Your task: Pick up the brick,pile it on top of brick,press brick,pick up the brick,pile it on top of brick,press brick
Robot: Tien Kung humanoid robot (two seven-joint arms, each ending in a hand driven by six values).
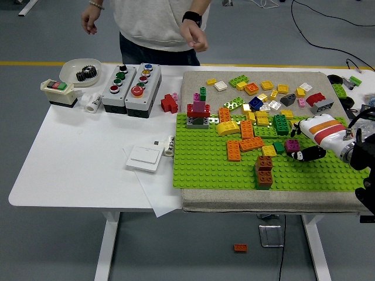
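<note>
A green baseplate [205,164] lies on a grey mat and carries several bricks. A small purple brick [292,145] sits on it at the right. My right hand [302,151], white with an orange stripe, comes in from the right edge and rests low against that brick's right side. Whether it grips the brick is hidden. A brown stack of two bricks [263,171] stands near the plate's front edge. A tower of grey, red, pink and green bricks [199,109] stands at the plate's back left. The left arm is out of view.
Loose bricks [266,93] are scattered over the mat's back half. Two button boxes [132,82], a red brick [169,103], a white switch [144,158] and a bowl with a gear [82,72] lie on the table's left. A person [158,23] stands at the far side, hands off the table.
</note>
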